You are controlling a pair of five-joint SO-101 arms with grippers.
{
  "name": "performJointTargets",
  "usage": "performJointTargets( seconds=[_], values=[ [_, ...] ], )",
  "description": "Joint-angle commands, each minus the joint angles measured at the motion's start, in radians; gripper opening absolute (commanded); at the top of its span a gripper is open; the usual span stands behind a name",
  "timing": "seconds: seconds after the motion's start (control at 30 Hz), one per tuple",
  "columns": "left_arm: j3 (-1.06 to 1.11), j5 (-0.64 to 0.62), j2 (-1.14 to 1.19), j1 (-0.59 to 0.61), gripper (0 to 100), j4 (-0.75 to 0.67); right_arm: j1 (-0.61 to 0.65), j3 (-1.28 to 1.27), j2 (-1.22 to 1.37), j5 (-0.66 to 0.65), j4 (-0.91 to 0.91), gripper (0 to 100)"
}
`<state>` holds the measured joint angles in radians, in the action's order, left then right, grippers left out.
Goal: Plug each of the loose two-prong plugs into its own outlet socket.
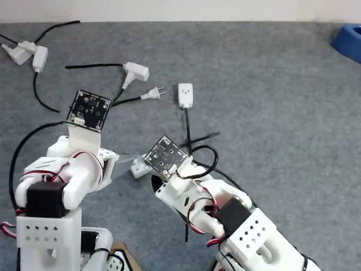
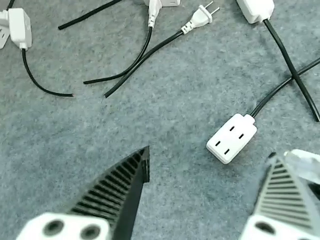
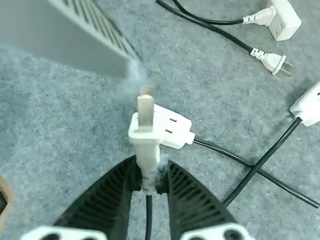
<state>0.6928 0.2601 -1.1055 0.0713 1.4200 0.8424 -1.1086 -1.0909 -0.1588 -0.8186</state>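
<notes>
My right gripper [image 3: 148, 172] is shut on a white two-prong plug [image 3: 144, 134], gripped by its neck with the prongs pointing away from the wrist. Just past the prongs, a white two-slot outlet socket [image 3: 174, 131] lies on the grey carpet, between the two arms [image 1: 139, 167]. My left gripper [image 2: 209, 153] is open and hangs over that same socket [image 2: 231, 138], one finger [image 2: 120, 195] on each side. Farther back lie a loose plug [image 1: 152, 94] on a black cord and another socket [image 1: 185, 95].
A white socket with a plug [image 1: 136, 71] already in it lies beyond the loose plug. Two more white sockets [image 1: 25, 53] sit at the far left corner. Black cords [image 1: 194, 138] cross to the right of the right gripper. A blue object [image 1: 348, 40] is at the far right edge.
</notes>
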Motion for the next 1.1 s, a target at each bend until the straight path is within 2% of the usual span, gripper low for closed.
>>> performJointTargets(
  seconds=[0.0,0.23,0.53,0.87,1.07],
  values=[
    [-0.059,-0.006,-0.01,-0.027,35,0.032,0.004,0.005,-0.021,-0.011,0.022,0.7],
    [-0.107,-0.011,-0.01,-0.171,35,0.103,0.001,-0.033,-0.019,-0.011,0.065,0.7],
    [-0.065,-0.009,-0.01,-0.214,35,0.098,0.004,-0.031,-0.021,-0.008,0.065,0.7],
    [0.11,0.026,-0.01,-0.257,35,-0.098,0.038,-0.03,-0.021,-0.011,0.044,0.7],
    [0.108,0.029,-0.01,-0.222,35,-0.115,0.076,-0.028,-0.025,-0.012,0.022,0.7]
  ],
)
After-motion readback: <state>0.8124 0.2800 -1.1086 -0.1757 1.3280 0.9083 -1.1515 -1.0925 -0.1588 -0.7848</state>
